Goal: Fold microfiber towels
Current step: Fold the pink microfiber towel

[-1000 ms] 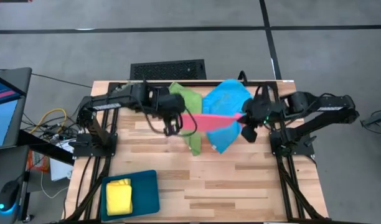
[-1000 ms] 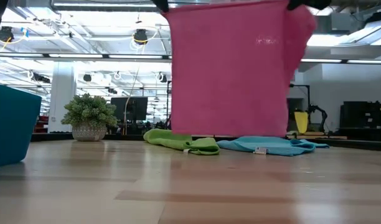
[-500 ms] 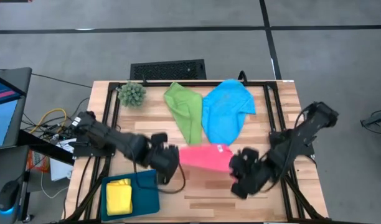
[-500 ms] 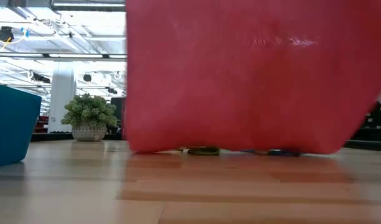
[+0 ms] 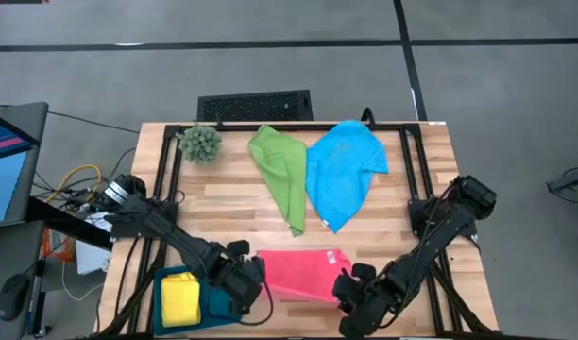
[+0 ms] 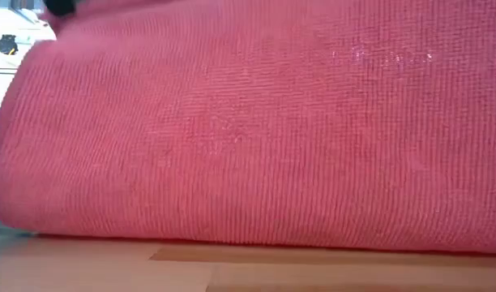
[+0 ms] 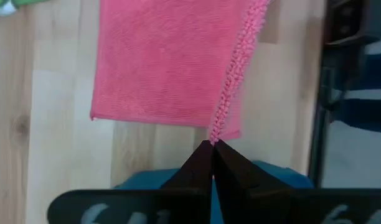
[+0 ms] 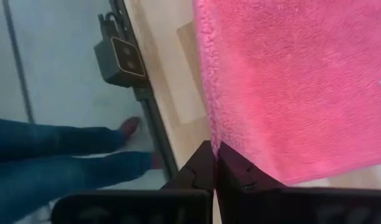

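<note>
The pink towel (image 5: 298, 274) lies spread near the table's near edge, between my two grippers, and it fills the low view (image 6: 248, 130). My left gripper (image 5: 249, 280) is shut at its left end, beside the teal tray. My right gripper (image 5: 348, 286) is shut at its right end. The green towel (image 5: 280, 175) and the blue towel (image 5: 341, 175) lie loose and crumpled at the far middle. The yellow towel (image 5: 180, 297) sits folded in the teal tray (image 5: 223, 293). My left gripper pinches a corner of the pink towel at the end of its stitched hem (image 7: 215, 134) between its two fingertips, slanting down from above. The cloth runs away from the fingers onto the table, with another layer showing under the hem. My right gripper pinches the towel's side edge (image 8: 209, 134) between its fingertips, slanting down from above. From there the cloth spreads out toward the table's middle.
A spiky green plant (image 5: 201, 142) stands at the far left corner. The low camera (image 8: 119, 59) sits at the table's near edge, close to the pink towel. A person's legs in jeans (image 8: 66, 162) stand on the floor beyond that edge.
Both grippers have come down and toward the table's near edge, carrying the pink towel with them. It hung as a sheet over the green and blue towels before. Now it is lowered onto the table close to the low camera.
</note>
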